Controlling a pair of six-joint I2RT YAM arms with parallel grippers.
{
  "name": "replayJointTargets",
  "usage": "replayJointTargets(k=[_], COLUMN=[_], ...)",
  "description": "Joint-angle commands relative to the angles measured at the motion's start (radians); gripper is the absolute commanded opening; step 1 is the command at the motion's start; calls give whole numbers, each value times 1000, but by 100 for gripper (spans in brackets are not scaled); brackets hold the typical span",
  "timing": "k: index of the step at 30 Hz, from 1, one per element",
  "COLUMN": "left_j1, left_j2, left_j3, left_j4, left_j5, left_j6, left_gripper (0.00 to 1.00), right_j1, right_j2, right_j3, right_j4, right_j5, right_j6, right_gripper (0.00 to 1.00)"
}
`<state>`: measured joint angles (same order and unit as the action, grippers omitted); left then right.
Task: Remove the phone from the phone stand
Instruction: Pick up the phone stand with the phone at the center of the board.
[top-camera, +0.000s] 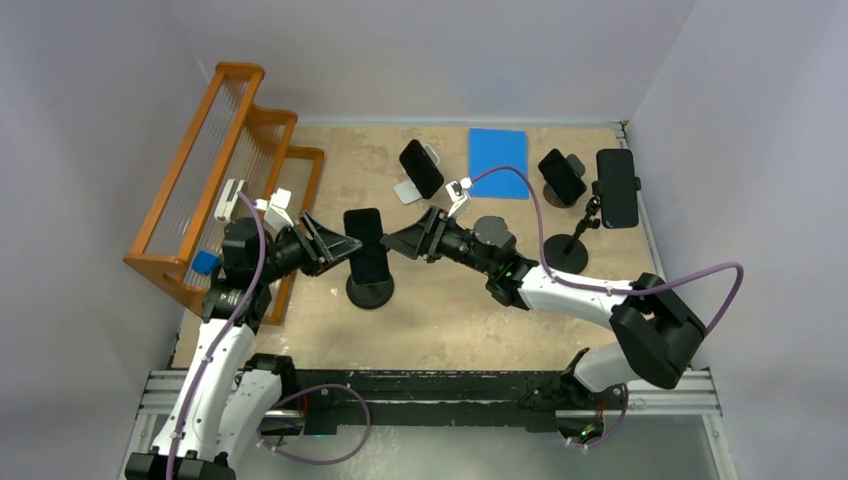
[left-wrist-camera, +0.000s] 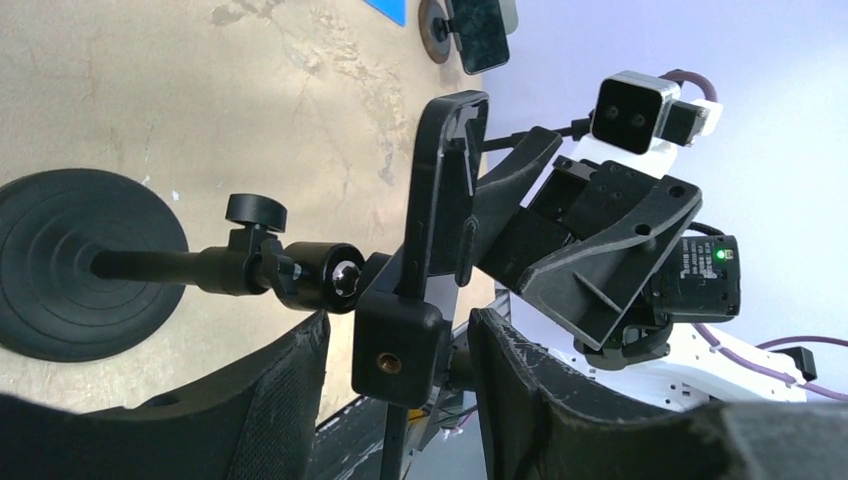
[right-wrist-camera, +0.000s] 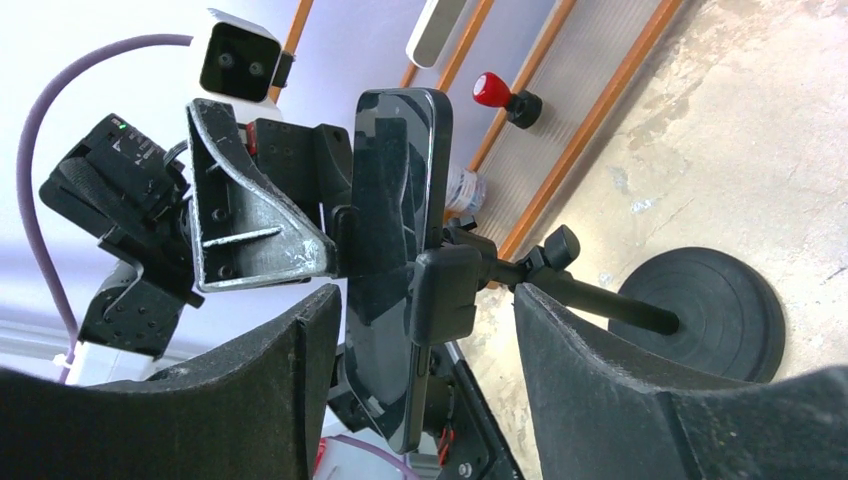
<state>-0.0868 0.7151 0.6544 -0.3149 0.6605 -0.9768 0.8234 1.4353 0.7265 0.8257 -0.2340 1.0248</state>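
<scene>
A black phone (top-camera: 368, 243) stands upright in the clamp of a black phone stand with a round base (top-camera: 370, 292) at the table's middle. My left gripper (top-camera: 338, 245) is open just left of the phone. My right gripper (top-camera: 403, 240) is open just right of it. In the left wrist view the phone (left-wrist-camera: 441, 190) is edge-on; the stand's clamp (left-wrist-camera: 396, 340) sits between my open left fingers (left-wrist-camera: 275, 400). In the right wrist view the phone (right-wrist-camera: 398, 250) and clamp (right-wrist-camera: 446, 290) sit between my open right fingers (right-wrist-camera: 600, 390). Neither gripper visibly touches the phone.
An orange wooden rack (top-camera: 215, 170) stands along the left wall. A blue sheet (top-camera: 498, 160) lies at the back. Three more phones on stands (top-camera: 421, 168) (top-camera: 562, 177) (top-camera: 617, 187) stand at the back and right. The round base (top-camera: 566, 255) sits near my right arm.
</scene>
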Motion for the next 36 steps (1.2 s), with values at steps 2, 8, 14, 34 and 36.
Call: replayJointTargets(k=[2,8,14,34,36], left_j1=[20,31,34,41,41], left_j2=[-27,-38,-39,-39,-39], left_j3=[-12,-35,-44,-42,-44], left_j4=[85,122,135,135,135], left_j5=[43,61,65,53,53], left_j6=[-24,-44,-49,-44,-43], left_gripper=[49,45,43,44,43], right_j1=[-3,-3,-4,-3,-3], right_j2=[9,21,33,52,57], right_j3=[16,17,20,28,30], right_j4=[79,91,98,118,126], right_j5=[-35,-41,-47,-57,-59], right_j6=[21,28,32,32,32], right_gripper=[65,63,61,52,51])
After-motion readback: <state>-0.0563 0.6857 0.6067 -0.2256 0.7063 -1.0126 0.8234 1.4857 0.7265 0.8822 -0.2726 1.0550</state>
